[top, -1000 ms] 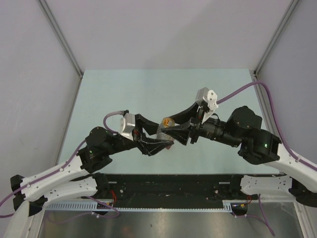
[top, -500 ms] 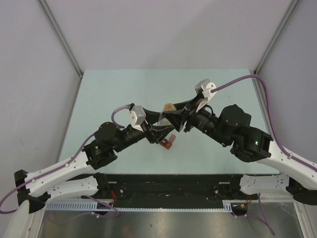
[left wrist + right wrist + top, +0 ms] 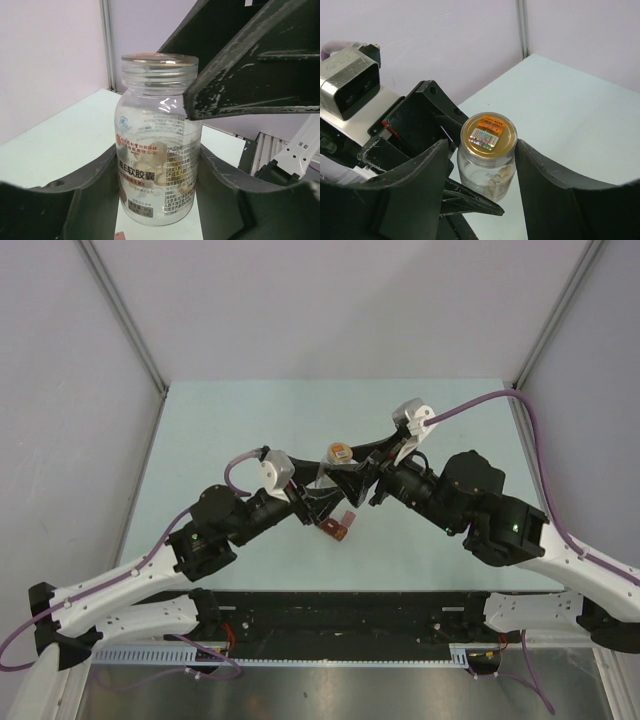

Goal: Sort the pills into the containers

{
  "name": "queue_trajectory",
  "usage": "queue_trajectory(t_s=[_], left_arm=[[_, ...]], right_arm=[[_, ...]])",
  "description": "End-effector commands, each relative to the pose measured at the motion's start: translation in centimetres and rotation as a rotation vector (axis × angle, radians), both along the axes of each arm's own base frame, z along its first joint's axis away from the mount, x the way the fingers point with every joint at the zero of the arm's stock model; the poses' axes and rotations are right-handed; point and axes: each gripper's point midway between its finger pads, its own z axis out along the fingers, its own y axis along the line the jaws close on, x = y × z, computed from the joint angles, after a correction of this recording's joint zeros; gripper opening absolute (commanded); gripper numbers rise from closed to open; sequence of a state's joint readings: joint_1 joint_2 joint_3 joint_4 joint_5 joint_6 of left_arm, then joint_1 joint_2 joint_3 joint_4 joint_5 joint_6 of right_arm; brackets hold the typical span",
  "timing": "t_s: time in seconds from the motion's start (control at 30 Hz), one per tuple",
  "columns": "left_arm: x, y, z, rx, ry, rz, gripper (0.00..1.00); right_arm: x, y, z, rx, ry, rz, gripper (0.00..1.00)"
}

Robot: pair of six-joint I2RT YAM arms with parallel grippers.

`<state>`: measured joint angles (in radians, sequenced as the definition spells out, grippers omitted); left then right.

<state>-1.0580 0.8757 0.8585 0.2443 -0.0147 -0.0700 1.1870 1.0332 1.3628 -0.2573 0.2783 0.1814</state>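
A small clear round bottle (image 3: 338,453) with a gold-sealed top is held above the table. Pale capsules lie inside it; no loose orange-tan pills show. My left gripper (image 3: 328,490) is shut on the bottle's lower body (image 3: 157,170), one finger on each side. My right gripper (image 3: 482,142) is open and straddles the bottle's top (image 3: 489,132); its right finger touches the rim, its left stands slightly off. The dark red pill box (image 3: 341,528) lies on the table below the grippers. Only its corner (image 3: 120,235) shows in the left wrist view.
The pale green table (image 3: 220,430) is walled by grey panels at left, back and right. Both arms meet over the table's middle. A black rail (image 3: 340,610) runs along the near edge.
Both grippers have moved back with the bottle. That uncovered the pill box, which was mostly hidden under them a second ago. Over the last half second little has moved.
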Motion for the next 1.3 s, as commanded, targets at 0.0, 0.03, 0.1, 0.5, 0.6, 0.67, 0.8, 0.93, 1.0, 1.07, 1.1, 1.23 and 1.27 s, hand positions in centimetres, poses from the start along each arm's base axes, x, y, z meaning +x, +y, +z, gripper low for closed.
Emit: queue_trajectory(t_s=[0.0, 0.03, 0.1, 0.5, 0.6, 0.67, 0.8, 0.93, 1.0, 1.07, 1.1, 1.23, 1.27], left_arm=[[0.6, 1.4, 3.4, -0.086, -0.045, 0.061, 0.0], [0.6, 1.3, 3.3, -0.086, -0.043, 0.061, 0.0], [0.7, 1.3, 3.2, -0.084, -0.041, 0.06, 0.0], [-0.2, 2.2, 3.6, -0.112, -0.034, 0.04, 0.0], [-0.9, 2.5, 3.8, -0.124, -0.031, 0.015, 0.0], [-2.0, 2.5, 4.0, -0.132, -0.04, -0.035, 0.0], [-4.6, 2.2, 4.2, -0.131, -0.071, -0.17, 0.0], [-7.2, 1.8, 3.8, -0.114, -0.092, -0.313, 0.0], [-8.9, 1.3, 3.3, -0.092, -0.104, -0.41, 0.0], [-10.0, 1.0, 3.0, -0.073, -0.111, -0.479, 0.0], [-10.9, 0.7, 2.7, -0.058, -0.116, -0.537, 0.0], [-12.0, 0.5, 2.3, -0.038, -0.122, -0.609, 0.0], [-12.2, 0.5, 2.3, -0.038, -0.123, -0.617, 0.0]], right_arm=[[-2.0, 0.1, 1.1, 0.025, -0.018, 0.097, 0.6], [-2.2, 0.0, 1.2, 0.026, -0.023, 0.103, 0.61], [-2.5, -0.1, 1.3, 0.027, -0.03, 0.119, 0.61], [-4.9, -2.5, 2.3, 0.018, -0.091, 0.203, 0.62], [-5.2, -3.5, 2.9, 0.033, -0.11, 0.2, 0.62], [-5.2, -3.8, 3.1, 0.031, -0.124, 0.194, 0.62], [-5.5, -4.2, 3.3, 0.02, -0.162, 0.207, 0.7], [-6.5, -4.4, 3.6, 0.009, -0.213, 0.257, 0.75], [-7.6, -4.0, 3.8, 0.01, -0.241, 0.322, 0.75], [-8.7, -3.7, 4.0, 0.005, -0.289, 0.391, 0.76], [-9.2, -3.7, 4.2, 0.009, -0.305, 0.415, 0.75], [-11.1, -3.4, 4.6, 0.021, -0.362, 0.525, 0.76], [-11.4, -3.4, 4.8, 0.027, -0.371, 0.539, 0.76]])
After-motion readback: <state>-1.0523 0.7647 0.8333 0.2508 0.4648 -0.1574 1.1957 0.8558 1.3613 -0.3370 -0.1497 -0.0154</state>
